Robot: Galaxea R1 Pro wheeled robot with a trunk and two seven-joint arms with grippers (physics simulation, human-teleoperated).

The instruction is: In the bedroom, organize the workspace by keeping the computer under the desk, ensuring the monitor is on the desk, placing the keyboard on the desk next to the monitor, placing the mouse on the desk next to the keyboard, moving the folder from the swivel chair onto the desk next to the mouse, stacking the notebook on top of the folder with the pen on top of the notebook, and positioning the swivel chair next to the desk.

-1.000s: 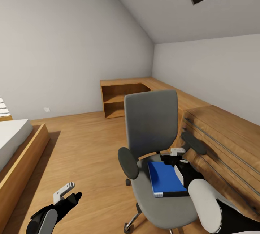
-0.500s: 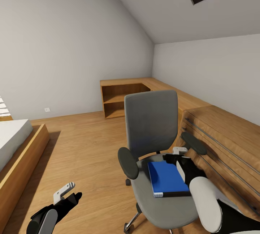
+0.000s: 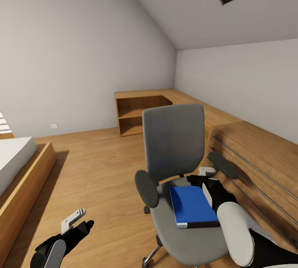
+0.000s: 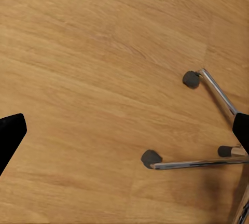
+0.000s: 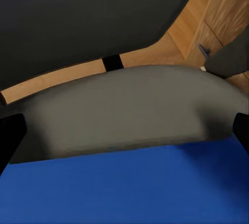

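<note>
Folder (image 3: 191, 207) is lying on the swivel chair (image 3: 174, 143) seat, being nudged slightly back toward the robot along with the chair as the spread right gripper (image 3: 205, 181) is being eased against its far edge; no grasp yet.

Bedroom interior — sloped white ceiling (image 3: 157, 7) above a wooden floor (image 3: 99, 164). Low oak shelving unit (image 3: 142, 112) occupies the far corner, continuing along the wall as drawers (image 3: 256, 164). Bed (image 3: 16, 168) — wooden frame, white mattress.

One swivel chair (image 3: 178, 164), one blue folder (image 3: 191, 206), one oak shelving unit (image 3: 140, 112), one bed (image 3: 16, 168), and two grippers (image 3: 76, 220) (image 3: 205, 177).
</note>
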